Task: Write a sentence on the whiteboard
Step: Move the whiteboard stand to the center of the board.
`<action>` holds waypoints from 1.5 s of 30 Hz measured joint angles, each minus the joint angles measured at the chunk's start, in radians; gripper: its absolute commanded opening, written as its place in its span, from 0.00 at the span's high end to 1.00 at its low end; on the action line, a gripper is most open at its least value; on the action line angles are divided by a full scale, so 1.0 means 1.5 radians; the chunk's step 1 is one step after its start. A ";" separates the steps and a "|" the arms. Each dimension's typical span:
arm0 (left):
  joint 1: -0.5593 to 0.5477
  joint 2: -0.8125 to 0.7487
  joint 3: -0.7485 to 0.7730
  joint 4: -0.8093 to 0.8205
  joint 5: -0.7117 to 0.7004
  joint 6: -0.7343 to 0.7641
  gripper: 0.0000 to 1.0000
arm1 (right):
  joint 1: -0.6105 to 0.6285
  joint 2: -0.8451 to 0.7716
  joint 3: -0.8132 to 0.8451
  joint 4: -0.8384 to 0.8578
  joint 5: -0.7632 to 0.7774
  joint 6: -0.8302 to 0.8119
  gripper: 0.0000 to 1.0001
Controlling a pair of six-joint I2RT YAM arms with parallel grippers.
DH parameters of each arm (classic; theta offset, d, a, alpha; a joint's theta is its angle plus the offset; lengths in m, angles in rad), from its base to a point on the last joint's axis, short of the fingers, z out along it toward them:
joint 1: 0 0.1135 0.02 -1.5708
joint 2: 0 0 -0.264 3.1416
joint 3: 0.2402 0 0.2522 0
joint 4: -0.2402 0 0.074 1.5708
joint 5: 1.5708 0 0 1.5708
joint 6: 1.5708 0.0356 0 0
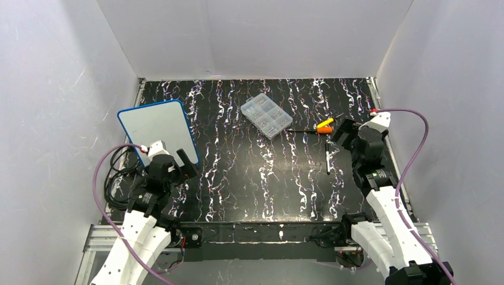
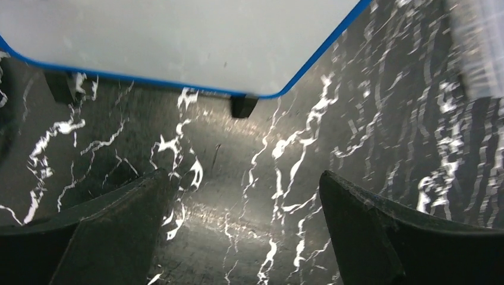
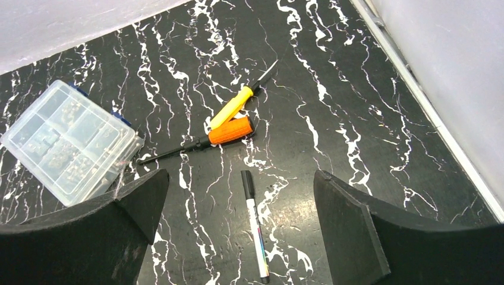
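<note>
The whiteboard (image 1: 156, 124), blue-framed and tilted on small black feet, stands at the table's left; its lower edge fills the top of the left wrist view (image 2: 178, 41). Its white face is blank, so the sentence is not in view. My left gripper (image 1: 185, 161) (image 2: 242, 175) is open over bare tabletop just in front of the board's near right corner, touching nothing. A white marker with a black cap (image 1: 327, 161) (image 3: 254, 222) lies on the table at the right. My right gripper (image 1: 345, 133) (image 3: 241, 173) hangs open above it, fingers either side, holding nothing.
A clear plastic compartment box (image 1: 266, 115) (image 3: 68, 142) sits at the centre back. An orange-handled screwdriver (image 3: 229, 132) and a yellow-handled one (image 3: 233, 105) lie crossed beyond the marker. White walls close in three sides. Cables (image 1: 113, 178) lie by the left arm.
</note>
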 measured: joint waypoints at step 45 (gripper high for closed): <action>-0.110 0.372 -0.163 0.420 -0.189 -0.076 0.68 | 0.000 -0.019 -0.005 0.005 -0.021 0.016 0.00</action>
